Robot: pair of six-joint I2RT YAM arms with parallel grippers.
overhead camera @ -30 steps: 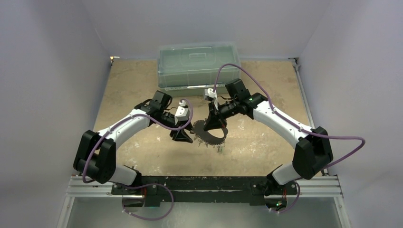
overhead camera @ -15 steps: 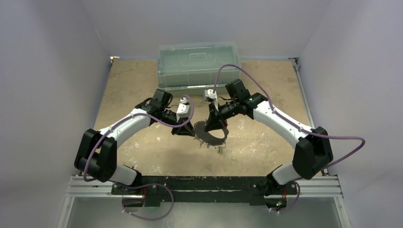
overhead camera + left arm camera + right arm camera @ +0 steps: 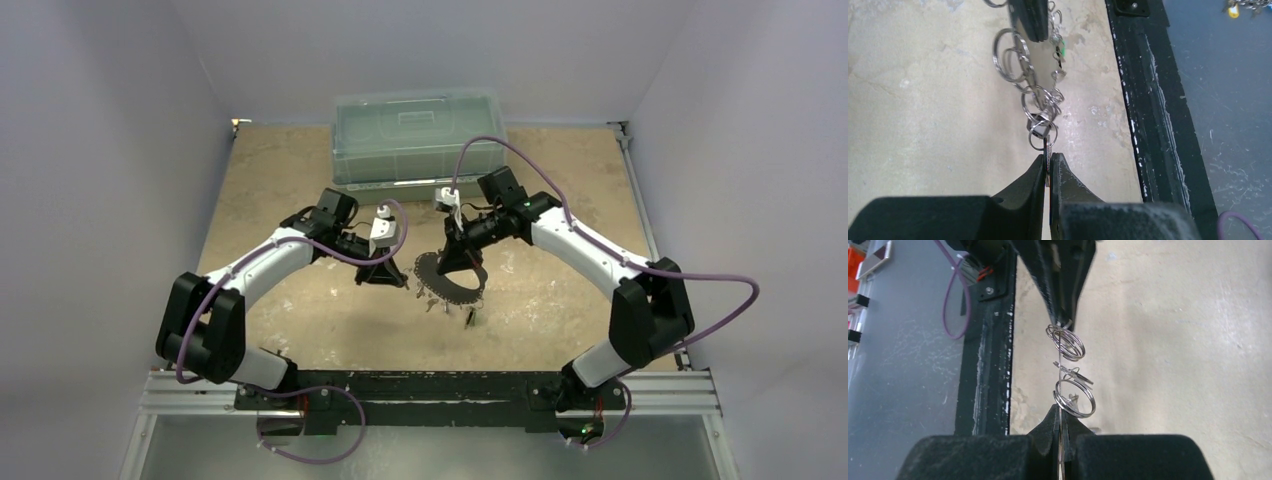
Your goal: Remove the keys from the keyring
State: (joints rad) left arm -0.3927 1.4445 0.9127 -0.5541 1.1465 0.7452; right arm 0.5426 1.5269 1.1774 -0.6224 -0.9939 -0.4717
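The keyring [image 3: 441, 291] is a large flat dark loop hanging over the middle of the table, with several keys and small split rings strung on it. My right gripper [image 3: 457, 268] is shut on its thin flat plate, which runs edge-on up from the right gripper's tips [image 3: 1060, 412]. My left gripper [image 3: 391, 277] is just left of the loop. The left gripper's tips [image 3: 1049, 161] are shut on a flat silver key [image 3: 1047, 150] at the end of a chain of small rings [image 3: 1010, 55]. A green-headed key [image 3: 1062, 50] hangs further along that chain.
A clear plastic lidded box [image 3: 420, 135] stands at the back centre of the tan table. A black rail [image 3: 450, 385] runs along the near edge, and it also shows in the left wrist view [image 3: 1148, 100]. A small key bunch [image 3: 468, 318] hangs below the loop.
My left gripper has moved slightly back. My right gripper and the loop have shifted a little to the right. The right gripper stays shut, and the left has closed.
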